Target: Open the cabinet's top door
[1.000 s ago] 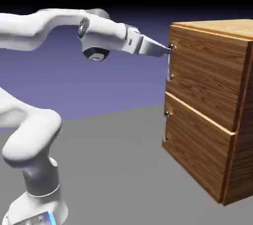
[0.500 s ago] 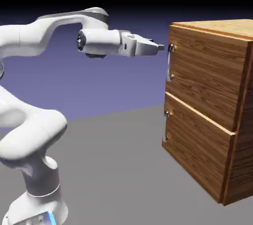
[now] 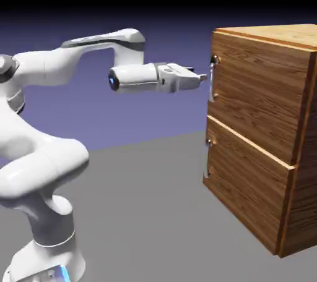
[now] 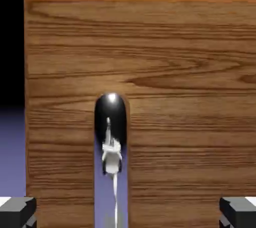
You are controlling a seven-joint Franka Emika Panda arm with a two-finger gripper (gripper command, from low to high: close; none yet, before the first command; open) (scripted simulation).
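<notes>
The cabinet point(image 3: 291, 213) of brown wood grain stands at the exterior view's right. Its top door point(image 3: 263, 92) is shut, with a thin vertical silver handle point(image 3: 212, 80) near its left edge. My gripper point(image 3: 202, 78) points level at that handle, about halfway up it and a short gap away. In the hand view the top door point(image 4: 190, 62) fills the picture and the shiny handle point(image 4: 111, 142) stands a little left of the middle. Both fingertips point(image 4: 17, 212) show far apart at the bottom corners, so the gripper point(image 4: 128, 214) is open and holds nothing.
Below the top door is the lower panel point(image 3: 247, 191) with its own small handle point(image 3: 208, 158). The cabinet rests on a grey floor point(image 3: 148, 213). The arm's white base point(image 3: 49, 237) rises at the lower left.
The hand has drawn back from the top end of the handle, levelled out and dropped to about the handle's mid height. The jaws have stayed open.
</notes>
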